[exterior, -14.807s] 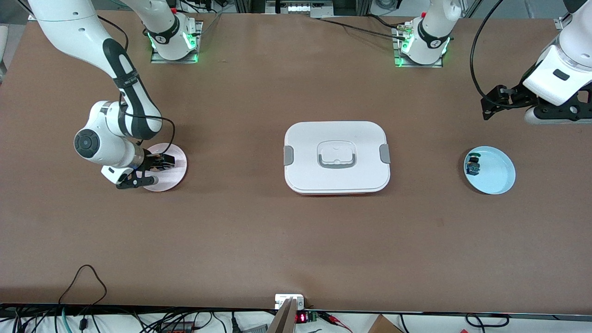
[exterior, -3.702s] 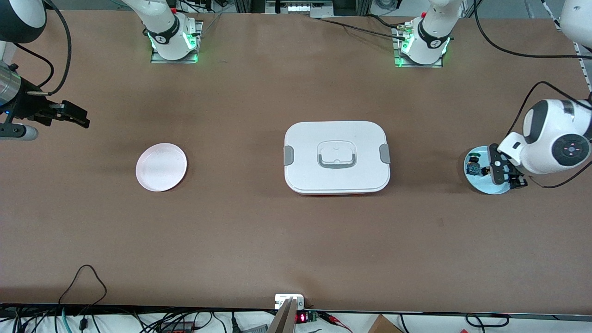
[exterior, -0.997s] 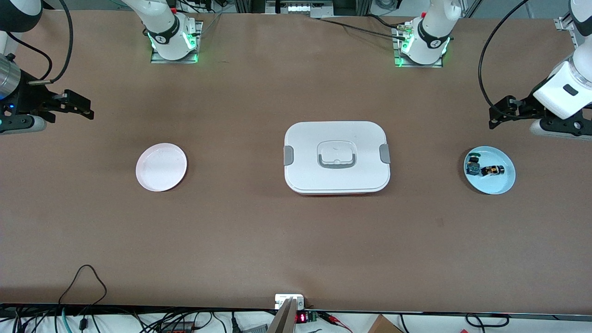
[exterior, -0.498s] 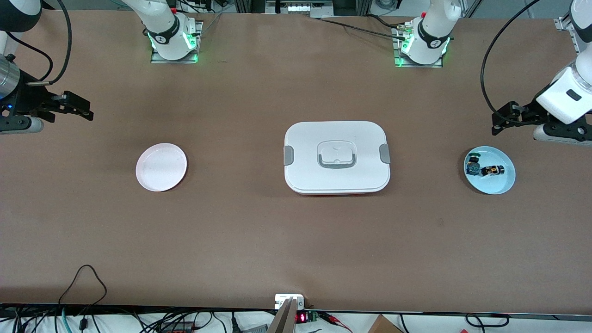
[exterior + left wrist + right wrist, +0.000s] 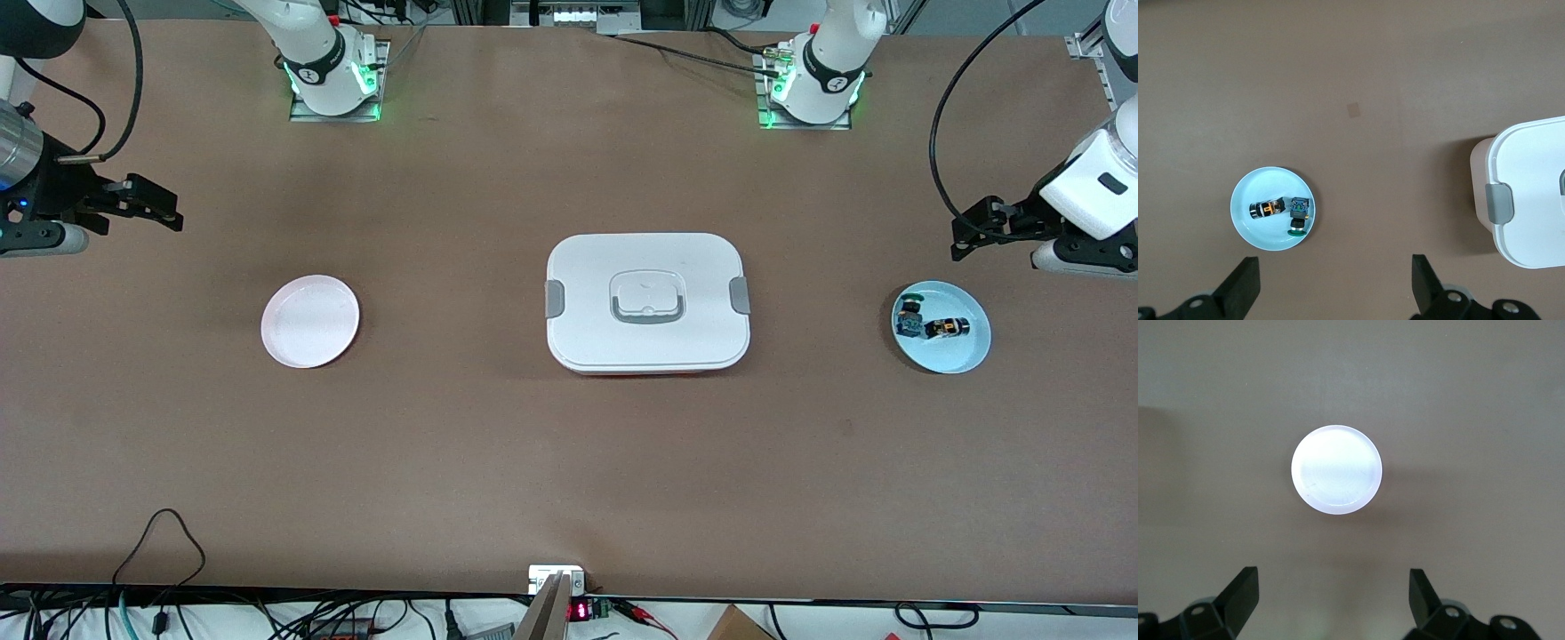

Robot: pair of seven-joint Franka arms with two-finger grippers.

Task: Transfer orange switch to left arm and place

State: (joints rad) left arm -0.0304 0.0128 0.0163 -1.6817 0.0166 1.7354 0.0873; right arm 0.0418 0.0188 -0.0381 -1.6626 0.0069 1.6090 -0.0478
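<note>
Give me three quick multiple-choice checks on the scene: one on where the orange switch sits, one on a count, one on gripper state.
1. Where is the orange switch?
A. On the pink plate
B. On the blue plate
C. On the box

2. How many switches lie on the blue plate?
A. One
B. Two
C. Three

3. How are the grippers?
A. Both open, empty
B. Left shut on the switch
C. Right shut on a plate

Answers:
1. B: it lies on the blue plate beside the green-and-blue switch, at the left arm's end of the table.
2. B: the left wrist view shows just those two.
3. A: the left gripper and right gripper both show spread fingers with nothing between; the pink plate holds nothing, and the box stands between the plates.
</note>
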